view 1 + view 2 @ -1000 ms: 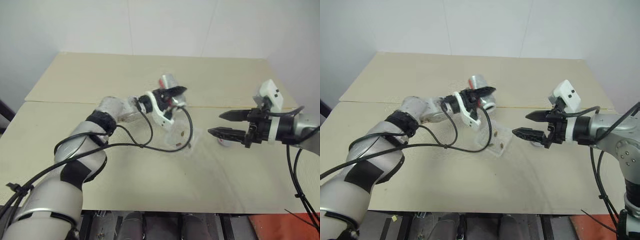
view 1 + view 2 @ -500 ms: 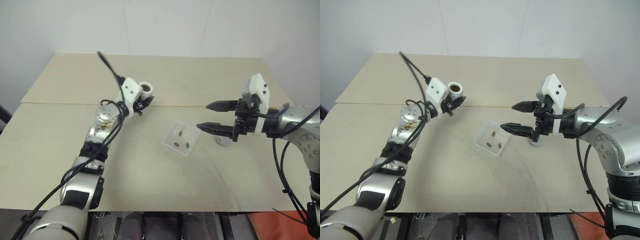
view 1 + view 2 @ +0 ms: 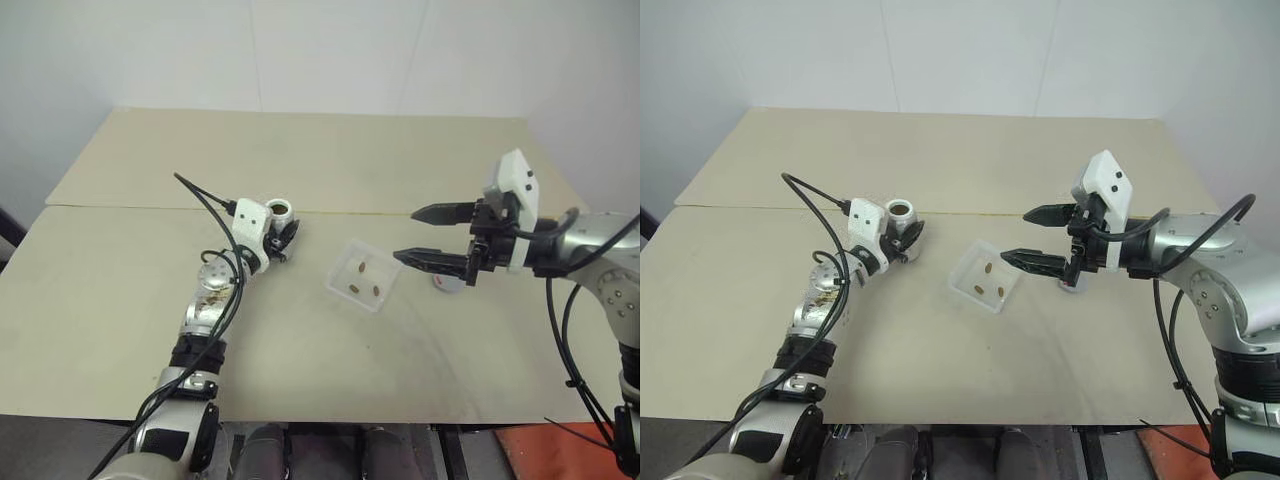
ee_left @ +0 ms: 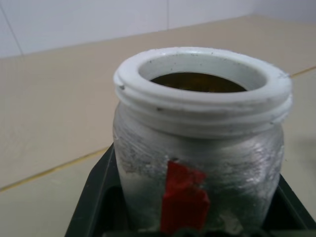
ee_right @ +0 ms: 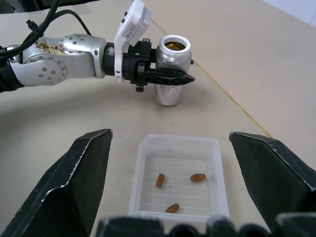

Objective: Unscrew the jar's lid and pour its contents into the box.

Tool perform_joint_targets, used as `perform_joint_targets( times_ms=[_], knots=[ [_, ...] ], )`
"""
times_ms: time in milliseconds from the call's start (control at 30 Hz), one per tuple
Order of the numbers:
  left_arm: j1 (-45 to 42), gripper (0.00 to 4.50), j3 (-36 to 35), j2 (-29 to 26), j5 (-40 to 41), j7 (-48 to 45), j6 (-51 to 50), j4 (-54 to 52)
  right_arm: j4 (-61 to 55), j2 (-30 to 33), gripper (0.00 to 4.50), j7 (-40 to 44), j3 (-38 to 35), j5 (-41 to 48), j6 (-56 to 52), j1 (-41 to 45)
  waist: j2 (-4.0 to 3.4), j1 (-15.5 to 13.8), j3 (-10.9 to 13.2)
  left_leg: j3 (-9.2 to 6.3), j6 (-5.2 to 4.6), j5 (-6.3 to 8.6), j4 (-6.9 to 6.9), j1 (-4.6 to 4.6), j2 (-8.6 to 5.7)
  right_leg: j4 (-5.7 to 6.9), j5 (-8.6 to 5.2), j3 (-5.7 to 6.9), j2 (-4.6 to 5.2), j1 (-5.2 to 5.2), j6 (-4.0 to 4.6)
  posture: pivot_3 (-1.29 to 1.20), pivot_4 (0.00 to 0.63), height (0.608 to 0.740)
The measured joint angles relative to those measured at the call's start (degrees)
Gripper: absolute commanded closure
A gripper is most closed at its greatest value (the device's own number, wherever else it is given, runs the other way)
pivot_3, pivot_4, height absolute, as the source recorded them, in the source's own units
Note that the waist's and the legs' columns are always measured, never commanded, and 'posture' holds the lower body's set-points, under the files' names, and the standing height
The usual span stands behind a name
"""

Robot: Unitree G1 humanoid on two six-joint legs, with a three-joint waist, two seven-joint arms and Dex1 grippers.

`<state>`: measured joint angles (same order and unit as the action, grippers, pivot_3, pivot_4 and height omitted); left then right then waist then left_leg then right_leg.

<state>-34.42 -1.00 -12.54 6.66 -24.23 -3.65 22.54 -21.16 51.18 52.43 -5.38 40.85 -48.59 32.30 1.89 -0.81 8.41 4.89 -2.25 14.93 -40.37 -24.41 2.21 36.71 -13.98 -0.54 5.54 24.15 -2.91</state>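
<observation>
Small silvery open-topped jar (image 3: 283, 212) with red mark, upright on the beige table (image 3: 120, 290), at nine o'clock of the clear shallow plastic box (image 3: 364, 277). Left gripper (image 3: 282, 238) pinches its wall; right gripper (image 3: 420, 236) spread, empty. Probably light, rigid, slick: grasp mid-body.

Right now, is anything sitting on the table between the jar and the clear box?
Nothing visible does. The left gripper is shut on the open jar, upright and beside the box, with bare table between them. Three brown pieces already lie in the box. The open right gripper hovers on the box's far side.
</observation>
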Motion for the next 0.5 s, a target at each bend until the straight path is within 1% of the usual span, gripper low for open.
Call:
perform_joint_targets(
  times_ms=[33,67,200,233,333,433,500],
  knots=[
    [0.28,1.81,-0.02,0.18,0.01,0.11,0.22,0.13,-0.16,0.04,0.00,-0.03,0.00,0.00,0.00,-0.10,0.00,0.02,0.00,0.00,0.00,0.00,0.02,0.01,0.00,0.00,0.00,0.00,0.00,0.00,0.00,0.00,0.150,0.740],
    [0.37,1.59,0.00,0.20,-0.08,0.26,0.49,0.45,-0.32,0.12,0.00,-0.08,-0.05,0.02,-0.01,-0.15,0.00,0.01,0.00,0.00,0.00,0.00,0.03,0.02,0.00,0.00,0.00,0.00,0.00,0.00,0.00,0.00,0.150,0.740],
    [1.37,0.26,0.18,0.06,-0.59,0.08,0.68,0.86,-0.83,0.36,0.00,-0.15,-0.23,0.35,-0.01,-0.16,0.00,0.05,0.00,0.00,0.00,0.00,0.05,0.02,0.00,0.00,0.00,-0.01,0.00,0.01,0.00,0.00,0.150,0.740],
    [1.60,0.03,0.19,-0.26,-0.60,-0.13,0.54,0.62,-0.85,0.43,0.00,-0.14,-0.23,0.44,-0.01,-0.16,0.00,0.05,0.00,0.00,0.00,0.00,0.05,0.02,0.00,-0.01,0.00,-0.01,0.00,0.01,0.00,0.00,0.150,0.740],
    [3.48,0.03,0.18,-2.19,-0.76,-0.99,-0.21,-2.39,-0.89,0.51,0.00,-0.18,-0.23,0.47,-0.01,-0.16,0.00,0.09,0.00,0.01,0.00,0.00,0.09,0.05,0.01,0.00,0.00,-0.02,0.00,0.02,0.00,0.00,0.150,0.740],
    [7.14,0.03,0.98,-4.63,-0.90,-3.06,-0.34,-7.24,-0.96,0.51,0.00,-0.22,-0.22,0.44,-0.01,-0.15,-0.01,0.13,0.00,0.02,0.01,0.00,0.13,0.08,0.03,-0.01,0.00,-0.04,0.00,0.02,0.00,0.00,0.150,0.740],
    [10.27,0.03,1.81,-7.26,-1.02,-5.27,-0.56,-11.17,-1.09,0.48,0.00,-0.22,-0.19,0.44,-0.01,-0.14,-0.01,0.18,0.00,0.02,0.00,0.00,0.14,0.09,0.05,0.00,0.00,-0.05,-0.01,0.03,0.01,0.00,0.150,0.740]
  ],
)
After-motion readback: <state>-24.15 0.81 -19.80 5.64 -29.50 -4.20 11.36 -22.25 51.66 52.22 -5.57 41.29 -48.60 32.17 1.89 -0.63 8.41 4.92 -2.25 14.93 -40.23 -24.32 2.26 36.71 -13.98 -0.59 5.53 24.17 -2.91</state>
